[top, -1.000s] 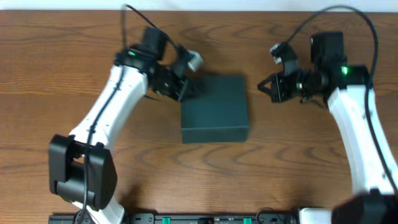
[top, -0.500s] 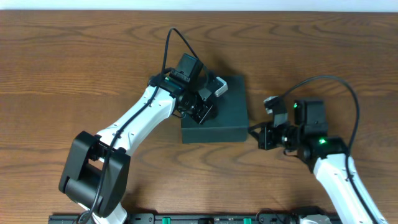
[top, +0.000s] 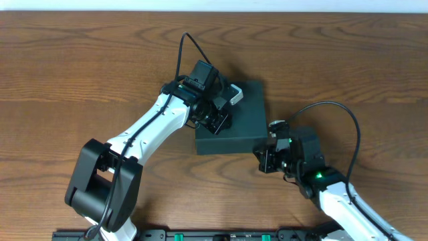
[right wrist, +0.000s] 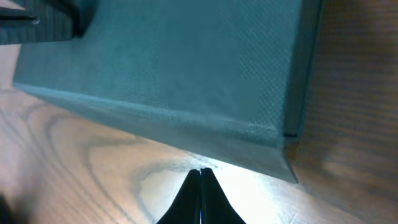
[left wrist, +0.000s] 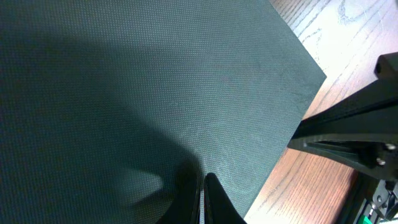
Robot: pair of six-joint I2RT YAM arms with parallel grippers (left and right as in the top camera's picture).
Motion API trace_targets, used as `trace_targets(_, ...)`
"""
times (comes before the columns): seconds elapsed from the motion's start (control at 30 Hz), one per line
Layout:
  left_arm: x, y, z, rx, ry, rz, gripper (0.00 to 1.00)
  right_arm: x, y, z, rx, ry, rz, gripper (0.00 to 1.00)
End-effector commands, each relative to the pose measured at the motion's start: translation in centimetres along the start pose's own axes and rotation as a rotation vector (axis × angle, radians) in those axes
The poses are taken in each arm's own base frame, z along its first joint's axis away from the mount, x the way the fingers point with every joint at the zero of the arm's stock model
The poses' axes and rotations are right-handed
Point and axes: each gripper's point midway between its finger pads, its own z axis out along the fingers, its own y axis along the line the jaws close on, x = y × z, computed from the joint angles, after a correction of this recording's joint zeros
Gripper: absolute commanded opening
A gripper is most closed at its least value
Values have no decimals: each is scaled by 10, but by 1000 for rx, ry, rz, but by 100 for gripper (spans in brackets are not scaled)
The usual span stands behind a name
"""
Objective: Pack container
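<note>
The container [top: 242, 120] is a dark green-black box with its lid closed, in the middle of the wooden table. My left gripper [top: 215, 122] is shut and rests on the left part of the lid; the left wrist view shows its fingertips [left wrist: 200, 180] pressed together on the lid [left wrist: 155, 81]. My right gripper [top: 262, 161] is shut and sits low at the box's front right corner. In the right wrist view its tips [right wrist: 201, 171] are just short of the box's lower edge [right wrist: 186, 118], above the table.
The wooden table [top: 80, 73] stretches round the box. The right arm's black body [left wrist: 354, 130] shows in the left wrist view beside the box's corner. A dark rail [top: 200, 235] runs along the table's front edge.
My right arm has swung from the box's right side down to its front right corner. My left gripper moved onto the lid a second ago and has stayed there since.
</note>
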Motion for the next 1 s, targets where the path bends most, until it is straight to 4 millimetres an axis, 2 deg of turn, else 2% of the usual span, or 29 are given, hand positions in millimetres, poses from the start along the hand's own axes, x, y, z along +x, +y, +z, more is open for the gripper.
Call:
trace_targets(0.0,11,10,10,-30,42,-21,6,3,-11,7,71,-19,48,2)
trace_targets(0.23,12,10,10,-29,44,-26,6,-4,0,30,24,-49,13,2)
trace_targets(0.37,13,10,10,-30,48,-28,6,0,-2,34,25,-31,17,2)
trace_targets(0.47,13,12,10,-41,50,-31,6,0,8,32,-25,-23,10,2)
trace_targets(0.6,11,15,3,-63,38,-42,6,-15,32,14,-113,-79,-28,1)
trace_targets(0.73,-3,10,-18,-77,-24,-40,6,-29,49,-12,-152,-157,-65,1)
trace_targets(0.87,-18,0,-53,-112,-118,-6,6,-41,49,-41,-122,-249,-70,1)
trace_targets(0.97,-26,-8,-73,-123,-173,17,6,-48,40,-57,-72,-307,-70,2)
